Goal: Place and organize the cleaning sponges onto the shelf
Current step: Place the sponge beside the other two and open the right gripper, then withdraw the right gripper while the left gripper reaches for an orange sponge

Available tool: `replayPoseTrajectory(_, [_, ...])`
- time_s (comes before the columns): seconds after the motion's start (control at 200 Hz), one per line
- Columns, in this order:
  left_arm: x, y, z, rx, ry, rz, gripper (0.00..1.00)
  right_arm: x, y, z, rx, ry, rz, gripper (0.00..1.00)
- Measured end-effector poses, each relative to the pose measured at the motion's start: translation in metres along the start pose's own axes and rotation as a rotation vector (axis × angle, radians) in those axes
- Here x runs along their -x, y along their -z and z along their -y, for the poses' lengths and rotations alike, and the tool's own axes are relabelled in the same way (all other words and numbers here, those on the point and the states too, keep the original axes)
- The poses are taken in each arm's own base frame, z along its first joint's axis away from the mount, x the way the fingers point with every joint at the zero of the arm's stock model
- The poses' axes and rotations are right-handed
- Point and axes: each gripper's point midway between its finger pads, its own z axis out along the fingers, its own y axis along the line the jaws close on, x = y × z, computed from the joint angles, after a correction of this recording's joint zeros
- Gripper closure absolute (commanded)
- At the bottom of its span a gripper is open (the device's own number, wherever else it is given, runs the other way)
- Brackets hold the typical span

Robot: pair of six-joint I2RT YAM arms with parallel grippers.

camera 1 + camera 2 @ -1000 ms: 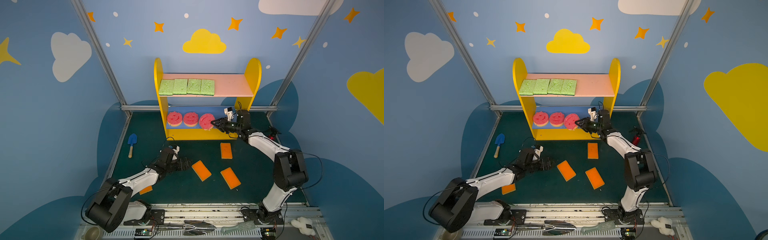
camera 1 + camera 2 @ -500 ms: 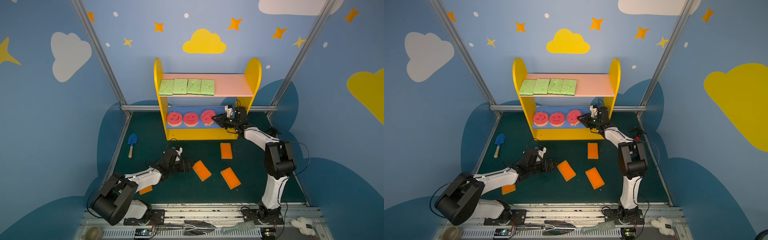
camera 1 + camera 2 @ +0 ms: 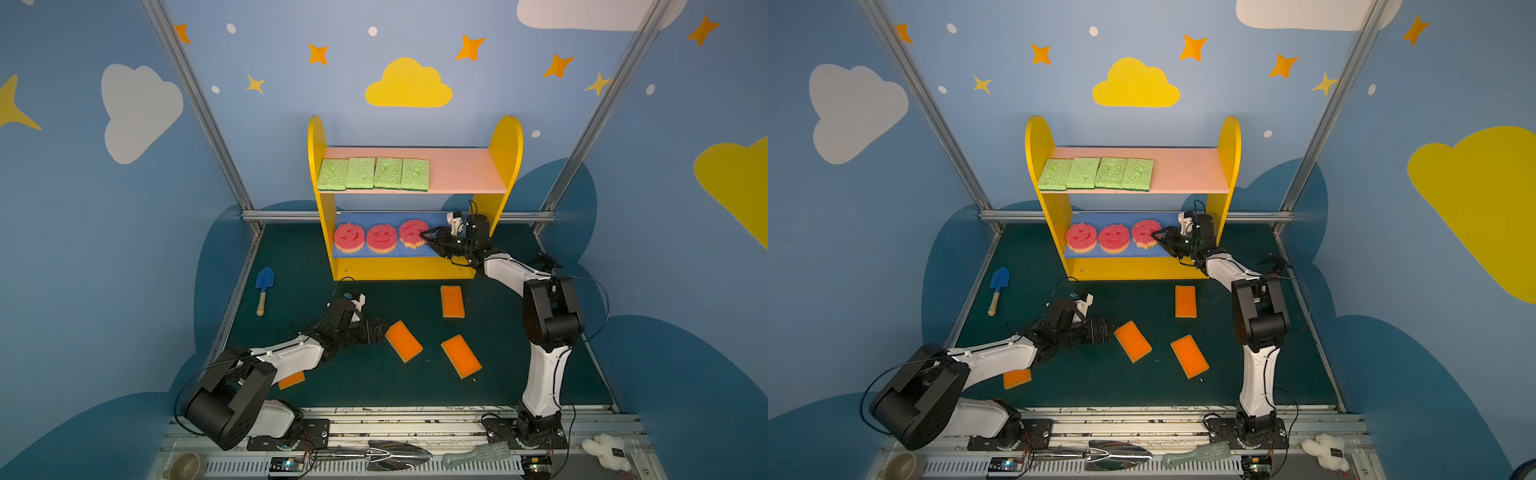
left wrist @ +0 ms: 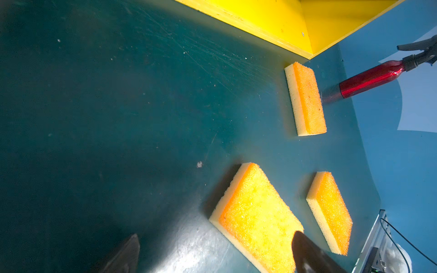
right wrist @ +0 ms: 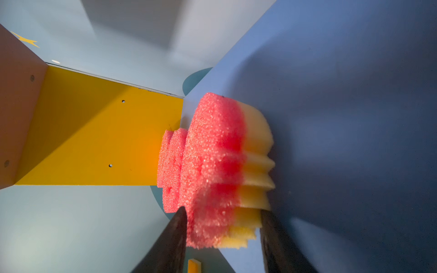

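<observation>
Lying on green surface (image 3: pixel 374 386) inside blue star-painted walls (image 3: pixel 83 249): four orange sponges (image 3: pixel 452 301); left end effector (image 3: pixel 381 331) gapes empty, right end effector (image 3: pixel 426 240) straddles pink sponge (image 3: pixel 411 232) on shelf (image 3: pixel 505 137), grip unclear.

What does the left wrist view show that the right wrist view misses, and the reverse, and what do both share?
Only the left wrist view: a red spray bottle and three orange sponges spread on the green floor. Only the right wrist view: pink sponges lying on the blue board, jaws either side of the nearest. Both: the yellow shelf, plus orange sponge, a mere sliver in the right wrist view.
</observation>
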Motion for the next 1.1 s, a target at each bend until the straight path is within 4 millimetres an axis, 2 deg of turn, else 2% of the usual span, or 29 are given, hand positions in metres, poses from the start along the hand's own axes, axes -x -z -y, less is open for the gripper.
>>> replayPoseTrajectory(0.25, [-0.004,-0.001,0.002,0.001,-0.009,-0.011,0.00,-0.003,0.011,-0.002,-0.049,0.047,0.011,0.41])
replayPoseTrajectory(0.541, [-0.015,-0.001,0.009,0.036,-0.045,-0.045,0.02,0.002,0.035,-0.026,-0.104,0.149,0.049,0.39])
replayPoseTrajectory(0.611, [-0.017,-0.001,0.013,0.040,-0.057,-0.054,0.05,0.003,0.043,-0.033,-0.109,0.168,0.059,0.39])
replayPoseTrajectory(0.691, [-0.019,-0.001,0.017,0.039,-0.065,-0.067,0.14,0.000,0.053,-0.039,-0.115,0.182,0.069,0.39])
replayPoseTrajectory(0.861, [-0.025,-0.005,0.025,0.031,-0.069,-0.091,0.30,-0.021,0.075,-0.041,-0.139,0.187,0.063,0.39])
replayPoseTrajectory(1.101, [-0.035,-0.024,0.029,0.042,-0.056,-0.151,0.44,-0.068,0.114,-0.024,-0.203,0.167,0.026,0.38])
